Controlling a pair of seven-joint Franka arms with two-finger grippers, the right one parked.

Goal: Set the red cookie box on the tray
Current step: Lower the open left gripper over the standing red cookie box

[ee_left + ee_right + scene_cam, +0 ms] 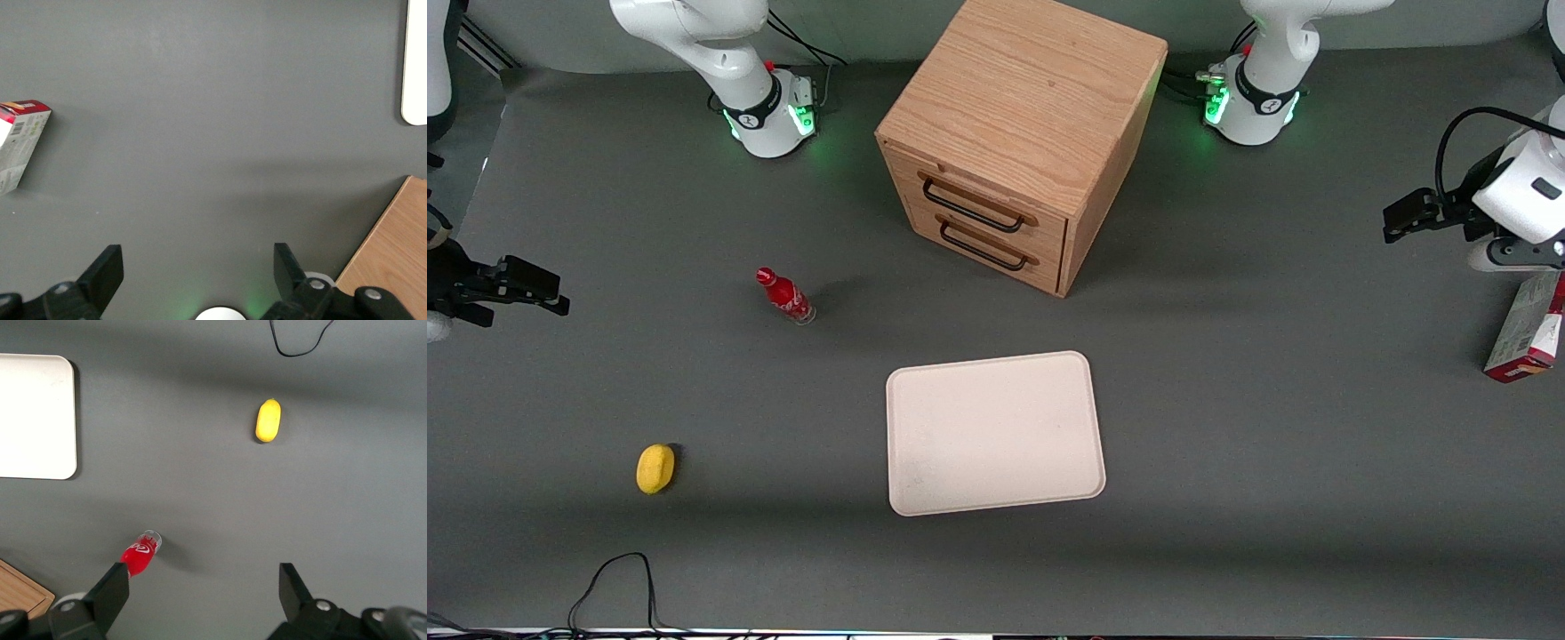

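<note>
The red cookie box (1528,329) stands tilted on the table at the working arm's end, its top partly hidden by the arm's wrist. The left wrist view shows its pale printed face and red end (20,143). My left gripper (1396,222) hangs above the table, farther from the front camera than the box. It is open (197,260), with only bare table between its fingers. The cream tray (996,433) lies flat with nothing on it near the middle of the table, in front of the cabinet; one rim of the tray (415,67) shows in the left wrist view.
A wooden cabinet (1014,133) with two drawers stands in the middle, farther from the front camera than the tray, and its corner (393,253) shows in the left wrist view. A small red bottle (785,296) and a yellow lemon (655,468) lie toward the parked arm's end.
</note>
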